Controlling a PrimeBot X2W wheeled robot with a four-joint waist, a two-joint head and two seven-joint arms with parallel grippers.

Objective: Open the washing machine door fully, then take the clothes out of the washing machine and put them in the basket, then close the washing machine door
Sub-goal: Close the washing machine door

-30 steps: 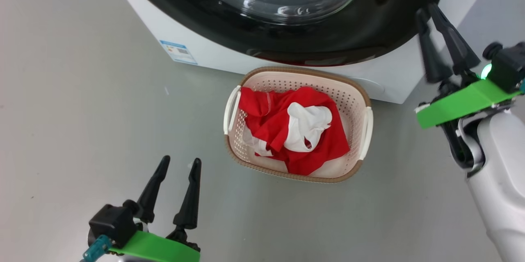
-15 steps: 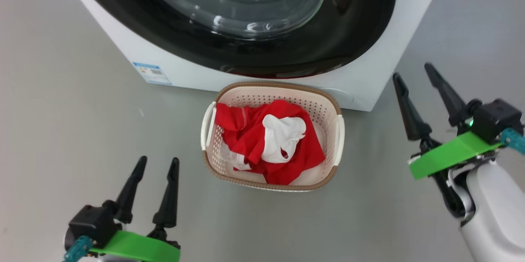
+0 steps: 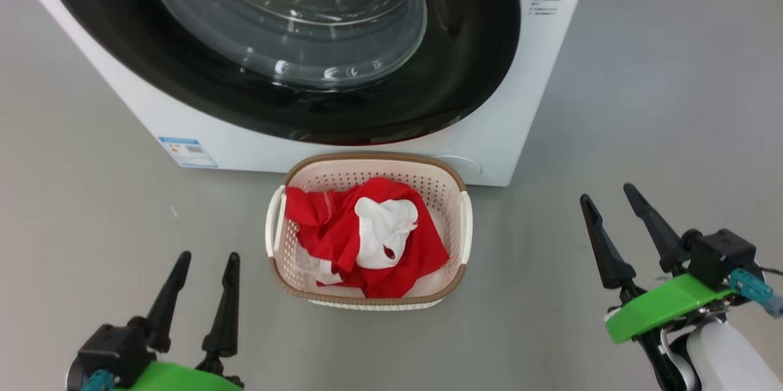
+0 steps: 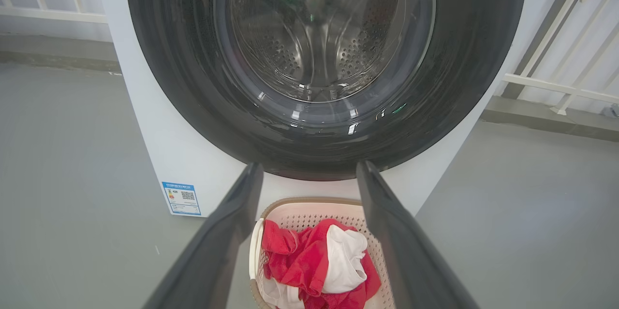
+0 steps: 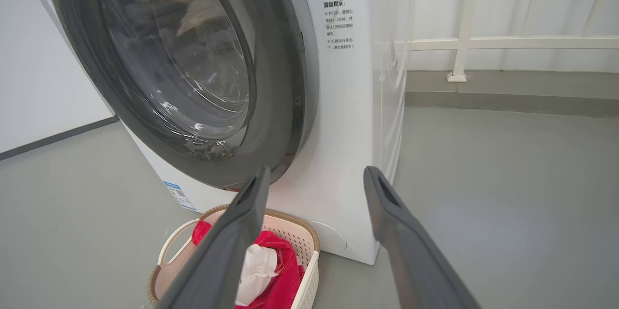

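Note:
The white washing machine (image 3: pixel 520 103) stands ahead, and its black-rimmed door (image 3: pixel 465 60) with the glass bowl lies flat against the front, shut. Through the glass in the left wrist view the steel drum (image 4: pixel 319 48) shows no cloth. On the floor in front sits the cream basket (image 3: pixel 446 180), holding the red and white clothes (image 3: pixel 342 238). My left gripper (image 3: pixel 205 259) is open at the lower left, short of the basket. My right gripper (image 3: pixel 608 195) is open at the lower right, beside the machine's corner, holding nothing.
Grey floor (image 3: pixel 673 73) spreads around the machine. A white railing (image 5: pixel 508 43) runs along the wall behind the machine on the right. A blue label (image 3: pixel 186 152) is stuck low on the machine's front.
The right gripper went from partly open to fully open and came down away from the door's rim to the lower right. The head camera pulled back, so machine and basket sit lower in view.

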